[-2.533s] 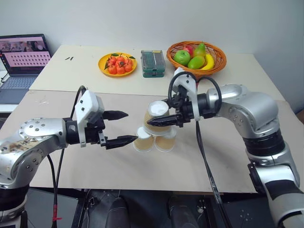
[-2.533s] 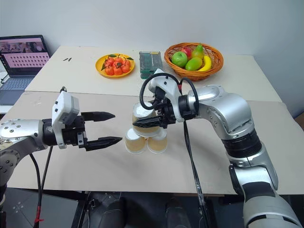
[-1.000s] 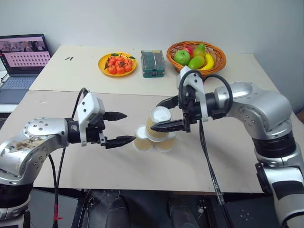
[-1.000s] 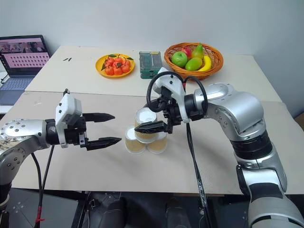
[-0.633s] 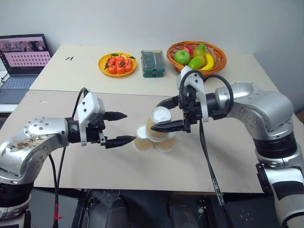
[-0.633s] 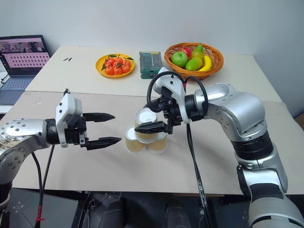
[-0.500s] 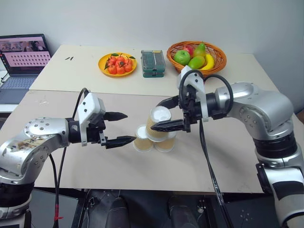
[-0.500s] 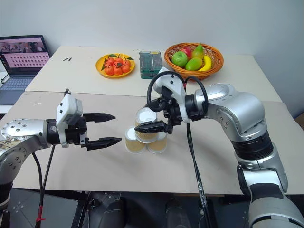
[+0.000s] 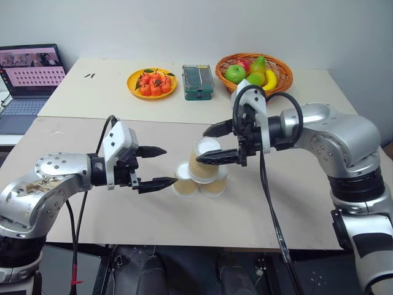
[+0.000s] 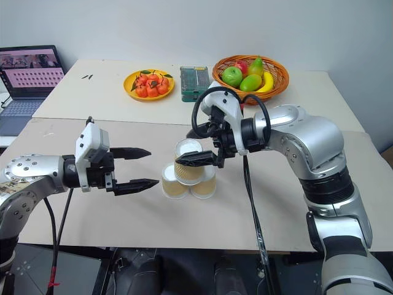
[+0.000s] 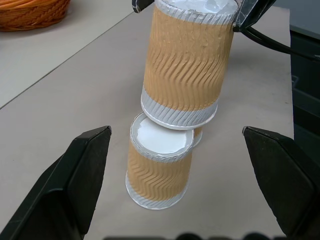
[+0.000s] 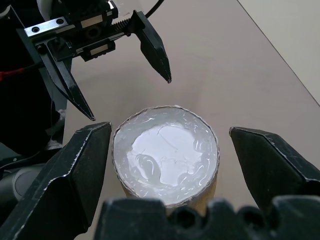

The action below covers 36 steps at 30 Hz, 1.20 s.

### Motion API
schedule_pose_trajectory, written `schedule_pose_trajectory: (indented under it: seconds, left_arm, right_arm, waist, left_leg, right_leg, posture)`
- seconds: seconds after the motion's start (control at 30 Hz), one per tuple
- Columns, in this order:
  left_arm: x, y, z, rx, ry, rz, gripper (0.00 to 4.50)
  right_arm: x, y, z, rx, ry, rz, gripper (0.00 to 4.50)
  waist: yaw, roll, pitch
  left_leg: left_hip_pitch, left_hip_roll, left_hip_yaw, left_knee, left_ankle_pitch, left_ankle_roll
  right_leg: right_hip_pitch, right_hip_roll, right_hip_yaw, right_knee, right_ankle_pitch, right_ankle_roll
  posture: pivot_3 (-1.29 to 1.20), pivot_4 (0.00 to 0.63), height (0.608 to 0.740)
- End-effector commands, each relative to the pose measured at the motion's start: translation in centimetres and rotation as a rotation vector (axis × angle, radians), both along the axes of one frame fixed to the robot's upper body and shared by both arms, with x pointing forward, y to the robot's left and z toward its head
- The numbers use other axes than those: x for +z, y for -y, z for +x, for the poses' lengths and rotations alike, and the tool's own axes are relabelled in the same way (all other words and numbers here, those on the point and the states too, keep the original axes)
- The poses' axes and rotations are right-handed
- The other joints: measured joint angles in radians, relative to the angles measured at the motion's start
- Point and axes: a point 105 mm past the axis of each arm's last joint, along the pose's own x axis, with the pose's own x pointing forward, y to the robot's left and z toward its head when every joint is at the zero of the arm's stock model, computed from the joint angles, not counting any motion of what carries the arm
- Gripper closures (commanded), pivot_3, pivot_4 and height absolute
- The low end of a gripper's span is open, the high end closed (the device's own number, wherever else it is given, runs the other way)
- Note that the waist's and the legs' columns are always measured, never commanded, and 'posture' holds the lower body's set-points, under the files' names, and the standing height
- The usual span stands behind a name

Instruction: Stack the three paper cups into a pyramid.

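Cups of tan-brown ribbed kraft paper stand upside down as a small pyramid near the middle of the beige worktop [image 9: 123, 209]: the left bottom cup [image 9: 183, 180] and the right bottom cup [image 9: 215, 182] sit side by side on the surface, and the top cup [image 9: 204, 161] rests on their white ends, leaning a little.

The right tool [image 9: 212, 145] has its two black fingers spread wide on either side of the top cup's white end; the right wrist view shows a gap between each finger and the cup [image 12: 166, 154], so it grips nothing.

The left tool [image 9: 163, 166] hovers just left of the stack, fingers wide apart and empty, pointing at the cups.

Farther back lie a yellow plate of small red fruit [image 9: 151, 82], a green rectangular box [image 9: 198, 81] and a woven orange basket of mixed fruit [image 9: 253, 72]. An open laptop [image 9: 27, 80] sits at the far left.
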Motion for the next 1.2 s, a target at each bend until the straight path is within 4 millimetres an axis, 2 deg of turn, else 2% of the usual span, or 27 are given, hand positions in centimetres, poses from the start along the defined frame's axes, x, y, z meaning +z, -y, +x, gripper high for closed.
schedule_pose_trajectory:
  seconds: [0.03,0.23,0.43,0.5,0.57,0.63,0.73,0.83,0.93,0.97,1.03,1.1,1.2]
  left_arm:
    - [0.8,0.2,-0.1,-0.021,0.051,-0.001,0.0]
    - [0.8,0.2,-0.1,-0.022,0.051,-0.001,0.0]
    - [0.7,0.3,0.0,-0.031,0.049,-0.001,0.0]
    - [0.8,0.2,0.1,-0.03,0.05,-0.002,0.0]
    - [1.0,0.1,0.3,-0.023,0.051,-0.016,0.0]
    - [1.5,0.0,0.6,-0.005,0.053,-0.043,0.0]
    - [1.9,-0.5,0.9,0.035,0.022,-0.085,0.0]
    - [2.7,-1.3,1.4,0.1,0.051,-0.111,0.0]
    - [4.3,-2.3,2.3,0.193,0.124,-0.157,0.0]
    - [4.9,-2.8,2.4,0.235,0.148,-0.177,0.0]
    - [5.1,-3.9,2.2,0.309,0.16,-0.205,0.0]
    - [4.4,-4.4,1.9,0.342,0.156,-0.188,0.0]
    - [2.6,-4.5,1.4,0.371,0.138,-0.154,0.0]
  right_arm:
    - [2.1,0.3,-0.1,-0.001,0.082,0.034,0.1]
    - [2.9,0.5,-0.1,-0.001,0.093,0.049,0.1]
    - [7.3,2.5,0.9,-0.06,0.115,0.143,0.1]
    - [9.1,3.5,1.1,-0.09,0.114,0.185,0.1]
    - [10.3,5.6,1.5,-0.149,0.144,0.183,0.1]
    - [10.3,8.5,2.3,-0.236,0.205,0.118,0.1]
    - [9.7,11.7,2.7,-0.297,0.251,0.048,0.1]
    - [8.0,15.0,2.5,-0.318,0.275,-0.008,0.1]
    - [6.9,16.9,1.7,-0.317,0.268,0.042,0.1]
    - [6.2,17.8,1.8,-0.351,0.269,0.059,0.1]
    - [3.0,19.4,1.5,-0.413,0.198,0.099,0.1]
    - [0.7,19.9,1.0,-0.438,0.131,0.117,0.1]
    - [-1.9,19.5,1.0,-0.48,0.125,0.136,0.1]
  waist:
    - [0.0,0.0,0.0]
    - [0.0,0.0,0.0]
    - [0.001,0.0,0.0]
    - [0.0,0.0,0.0]
    - [0.003,0.0,0.0]
    - [0.009,0.0,0.0]
    - [0.009,0.0,0.0]
    - [-0.002,0.0,0.0]
    - [-0.008,0.0,0.0]
    - [-0.008,0.0,0.0]
    - [-0.007,0.0,0.0]
    - [-0.007,0.0,0.0]
    - [-0.014,0.0,0.0]
  left_leg:
    - [0.0,0.0,0.0,0.0,0.0,0.0]
    - [0.0,0.0,0.0,0.0,0.0,0.0]
    - [0.0,0.0,0.0,0.0,0.0,0.0]
    - [0.0,0.0,0.0,0.0,0.0,0.0]
    - [0.0,0.0,0.0,-0.001,0.0,0.0]
    - [-0.001,0.0,0.0,0.0,0.0,0.0]
    - [-0.001,0.0,0.0,0.0,-0.001,-0.001]
    - [-0.001,0.0,0.0,0.0,-0.001,-0.001]
    - [-0.001,0.0,0.0,0.0,-0.001,-0.001]
    - [-0.001,0.0,0.0,0.0,-0.001,-0.001]
    - [0.0,0.0,0.0,0.0,-0.001,-0.001]
    - [0.001,0.0,0.0,0.0,-0.001,-0.001]
    - [0.002,0.0,0.0,0.001,-0.002,-0.002]
  right_leg:
    - [0.0,0.0,0.0,0.0,0.0,0.0]
    - [0.0,0.0,0.0,0.0,0.0,0.0]
    - [0.0,0.0,0.0,0.0,0.0,0.0]
    - [0.0,0.0,0.0,0.0,0.0,0.0]
    - [0.0,0.0,0.0,0.0,0.0,0.0]
    - [0.0,0.0,0.0,-0.001,0.0,0.0]
    - [0.0,-0.001,0.0,-0.003,-0.002,0.002]
    - [0.0,0.0,0.0,-0.002,-0.003,0.005]
    - [0.0,0.0,0.0,-0.002,-0.004,0.005]
    - [0.0,0.0,0.0,-0.001,-0.004,0.005]
    - [0.001,0.0,0.0,-0.001,-0.003,0.005]
    - [0.003,0.0,0.0,-0.001,-0.003,0.005]
    - [0.003,0.0,0.0,0.0,-0.002,0.004]
  posture:
    - [0.0,0.15,0.74]
    - [0.0,0.15,0.74]
    - [0.0,0.15,0.74]
    - [0.0,0.15,0.74]
    - [0.0,0.15,0.74]
    - [0.0,0.15,0.74]
    - [0.0,0.15,0.74]
    - [0.0,0.15,0.74]
    - [0.0,0.15,0.74]
    - [0.0,0.15,0.74]
    - [0.0,0.15,0.74]
    - [0.0,0.15,0.74]
    - [0.0,0.15,0.74]
